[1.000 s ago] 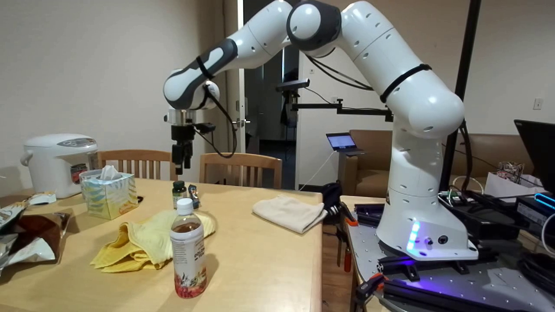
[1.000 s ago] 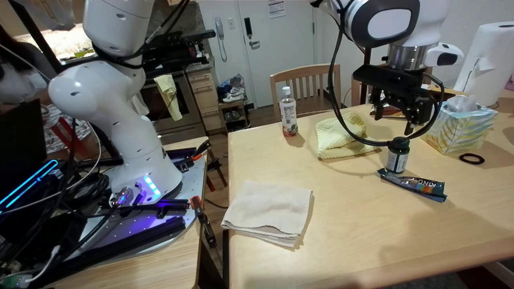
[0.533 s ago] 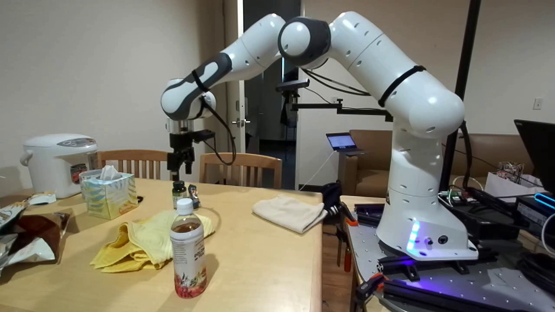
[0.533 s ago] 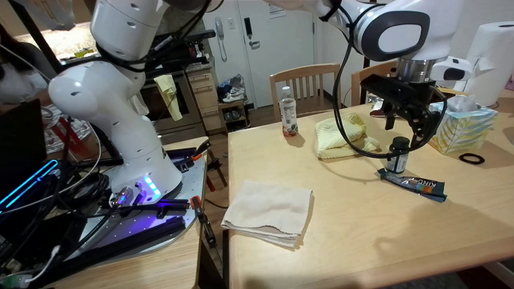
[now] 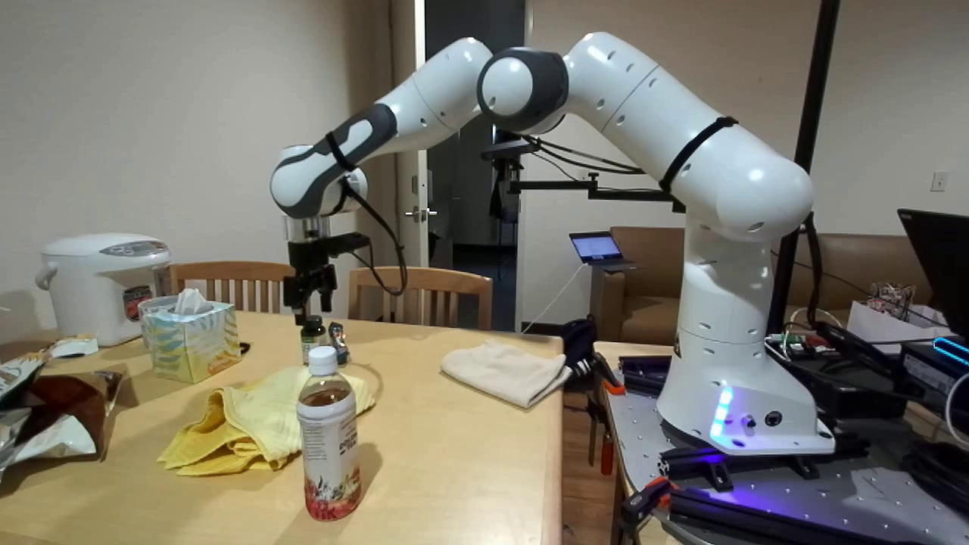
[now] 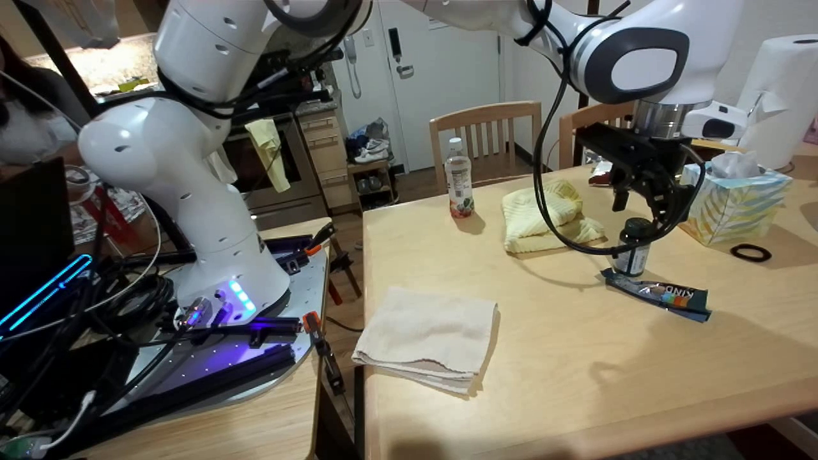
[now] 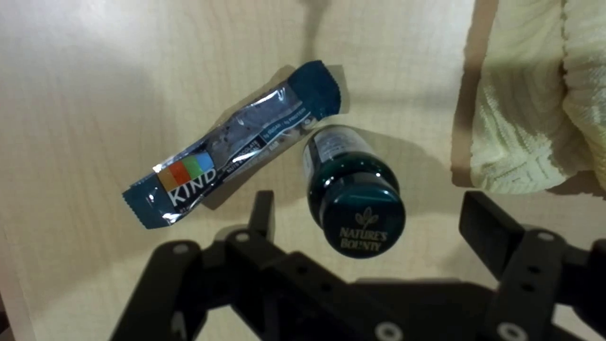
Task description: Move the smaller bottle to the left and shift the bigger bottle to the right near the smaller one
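Observation:
The smaller bottle (image 7: 363, 213) is a short dark green bottle with a dark green cap. It stands upright on the table in both exterior views (image 5: 313, 341) (image 6: 631, 260). The bigger bottle (image 5: 327, 439) is tall, with a white cap, pale label and red lower band. It stands upright by the table edge in an exterior view (image 6: 459, 182) and is out of the wrist view. My gripper (image 7: 376, 222) is open, with the smaller bottle's cap between its fingers in the wrist view, apart from both. In both exterior views it hangs just above that bottle (image 5: 313, 310) (image 6: 639, 207).
A KIND bar (image 7: 236, 147) lies right beside the smaller bottle. A yellow cloth (image 6: 543, 214) lies between the two bottles. A tissue box (image 6: 735, 198) and a black ring (image 6: 751, 252) are near the gripper. A beige cloth (image 6: 428, 335) lies nearer the robot base.
My arm has lowered, bringing the open gripper down close to the smaller bottle's cap. Both bottles have stayed in place.

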Controlling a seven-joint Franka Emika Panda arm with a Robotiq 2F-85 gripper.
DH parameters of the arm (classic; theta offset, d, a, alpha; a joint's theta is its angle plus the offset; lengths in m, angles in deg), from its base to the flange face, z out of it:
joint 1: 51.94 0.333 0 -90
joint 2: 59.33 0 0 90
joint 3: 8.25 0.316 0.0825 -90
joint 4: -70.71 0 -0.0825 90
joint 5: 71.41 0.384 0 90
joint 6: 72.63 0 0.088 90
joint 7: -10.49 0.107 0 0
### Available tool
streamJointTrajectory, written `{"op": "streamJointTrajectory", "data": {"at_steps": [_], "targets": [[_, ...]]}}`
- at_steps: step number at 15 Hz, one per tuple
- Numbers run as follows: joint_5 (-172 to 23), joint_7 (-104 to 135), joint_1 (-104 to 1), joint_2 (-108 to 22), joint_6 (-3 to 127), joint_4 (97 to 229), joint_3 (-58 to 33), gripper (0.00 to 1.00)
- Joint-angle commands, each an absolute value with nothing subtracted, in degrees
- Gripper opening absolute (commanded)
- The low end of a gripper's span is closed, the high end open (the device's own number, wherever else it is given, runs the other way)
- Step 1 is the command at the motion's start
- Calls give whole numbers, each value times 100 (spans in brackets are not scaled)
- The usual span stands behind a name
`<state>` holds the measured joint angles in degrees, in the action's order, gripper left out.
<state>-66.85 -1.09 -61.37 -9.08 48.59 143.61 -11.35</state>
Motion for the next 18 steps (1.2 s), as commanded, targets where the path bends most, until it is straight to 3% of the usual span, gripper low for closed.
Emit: {"op": "streamJointTrajectory", "data": {"at_steps": [1, 2, 4, 11, 18], "targets": [[-6734, 23, -6151, -652, 4515, 13914, -1023, 97], [-6727, 6, -6161, -606, 4441, 13857, -1002, 74], [-6694, 10, -6188, -531, 4373, 13779, -976, 70], [-6683, 7, -6261, -468, 4312, 13635, -984, 23], [-6976, -468, -6205, -616, 4478, 13839, -1005, 20]]}}
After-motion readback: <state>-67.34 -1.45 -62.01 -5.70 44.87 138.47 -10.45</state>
